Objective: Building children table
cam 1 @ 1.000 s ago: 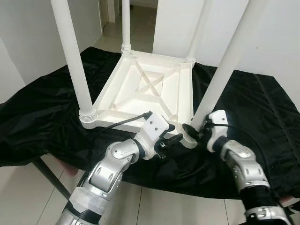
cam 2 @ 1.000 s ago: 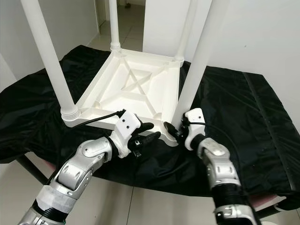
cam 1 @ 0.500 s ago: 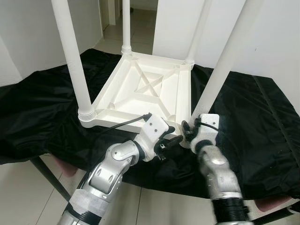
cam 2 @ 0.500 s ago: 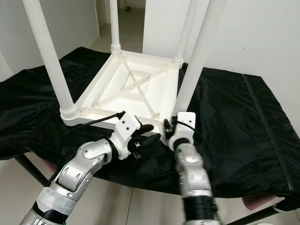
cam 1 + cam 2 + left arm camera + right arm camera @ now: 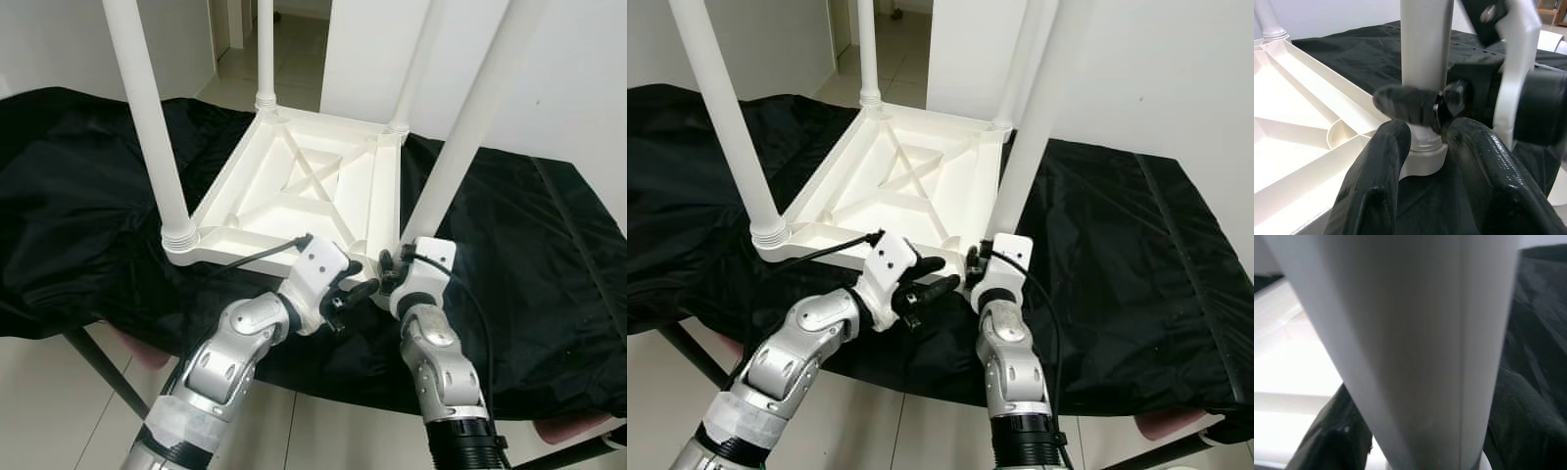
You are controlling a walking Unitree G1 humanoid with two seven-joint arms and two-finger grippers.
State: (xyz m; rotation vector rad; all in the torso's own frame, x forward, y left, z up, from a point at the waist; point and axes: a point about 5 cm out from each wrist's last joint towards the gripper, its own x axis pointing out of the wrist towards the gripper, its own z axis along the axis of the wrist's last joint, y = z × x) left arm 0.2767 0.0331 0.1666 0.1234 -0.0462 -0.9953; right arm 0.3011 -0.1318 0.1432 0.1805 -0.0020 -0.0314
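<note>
Now your right gripper (image 5: 390,277) clamps the near table leg (image 5: 460,147) at its socket to twist it home, while your open left gripper (image 5: 355,291) hovers by the upturned tabletop (image 5: 294,191)

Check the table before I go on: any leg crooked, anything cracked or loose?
Nothing stands out. The upturned white table lies flat on the black cloth with all four legs seated in their corner sockets. The near right leg, at both tools, leans slightly outward like the others.
</note>
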